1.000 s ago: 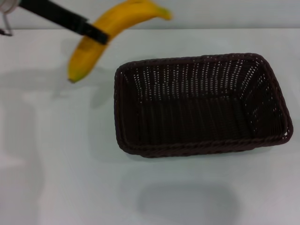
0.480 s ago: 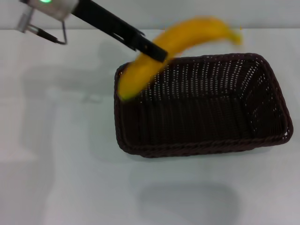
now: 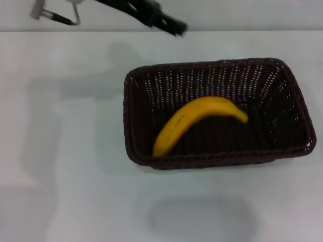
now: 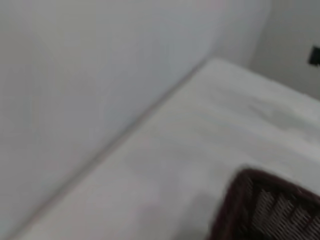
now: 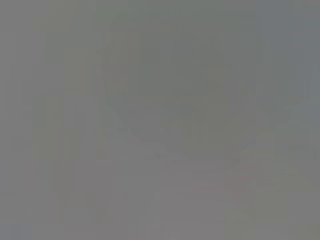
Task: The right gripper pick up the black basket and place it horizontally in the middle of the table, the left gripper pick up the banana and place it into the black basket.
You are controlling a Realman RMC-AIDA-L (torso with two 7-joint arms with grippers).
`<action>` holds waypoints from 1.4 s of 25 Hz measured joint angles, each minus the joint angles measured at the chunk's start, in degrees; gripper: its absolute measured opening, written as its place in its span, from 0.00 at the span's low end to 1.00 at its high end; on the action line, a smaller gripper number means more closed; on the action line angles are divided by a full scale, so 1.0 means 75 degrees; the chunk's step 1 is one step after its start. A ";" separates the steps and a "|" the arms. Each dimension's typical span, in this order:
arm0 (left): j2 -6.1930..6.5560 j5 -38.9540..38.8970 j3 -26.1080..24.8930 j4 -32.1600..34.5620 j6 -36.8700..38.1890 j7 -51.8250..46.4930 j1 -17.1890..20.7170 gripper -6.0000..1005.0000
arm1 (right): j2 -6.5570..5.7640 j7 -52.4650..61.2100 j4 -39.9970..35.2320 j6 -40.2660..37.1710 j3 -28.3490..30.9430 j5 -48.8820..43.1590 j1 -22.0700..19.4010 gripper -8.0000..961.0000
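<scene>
Looking at it now, the banana [image 3: 194,121] lies loose inside the black basket [image 3: 136,151] on the table [image 3: 60,191]. The left gripper [image 3: 171,24] is up beyond the far rim (open and empty), so it is clear of that rim.

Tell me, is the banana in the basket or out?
In. The banana lies on the floor of the black basket, inside its rim, with no pincer on it.

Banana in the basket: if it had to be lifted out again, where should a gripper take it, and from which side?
Probably mid-body of the banana, coming straight down from above. It lies flat and diagonal on the floor of the black basket, whose flared walls block any side approach; fingers should close across its curve.
</scene>
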 joint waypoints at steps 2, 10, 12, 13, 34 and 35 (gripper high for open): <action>-0.0080 -0.0241 0.0028 0.0630 0.0507 0.0227 0.0519 0.79 | -0.0001 -0.0094 0.0037 0.0096 0.0185 0.0000 -0.0033 0.43; -0.0117 -0.3912 0.0210 0.1262 0.3121 0.2139 0.2949 0.88 | -0.0019 -0.0607 -0.0029 0.0223 0.0363 -0.0013 -0.0225 0.44; -0.0131 -0.4924 0.0261 0.1087 0.3555 0.2814 0.3434 0.88 | -0.0032 -0.0814 -0.0055 0.0225 0.0398 -0.0012 -0.0265 0.44; -0.0134 -0.5724 0.0293 0.0844 0.3775 0.3398 0.3773 0.88 | -0.0035 -0.0873 -0.0057 0.0213 0.0457 -0.0011 -0.0264 0.44; -0.0154 -1.4726 0.1063 -0.5274 0.0713 1.3366 0.5496 0.88 | -0.0004 -0.1813 0.0704 0.1428 0.1331 0.0335 -0.0338 0.89; -0.0148 -1.4752 0.1044 -0.5306 0.0696 1.3434 0.5500 0.88 | -0.0004 -0.1889 0.0939 0.1623 0.1373 0.0470 -0.0335 0.90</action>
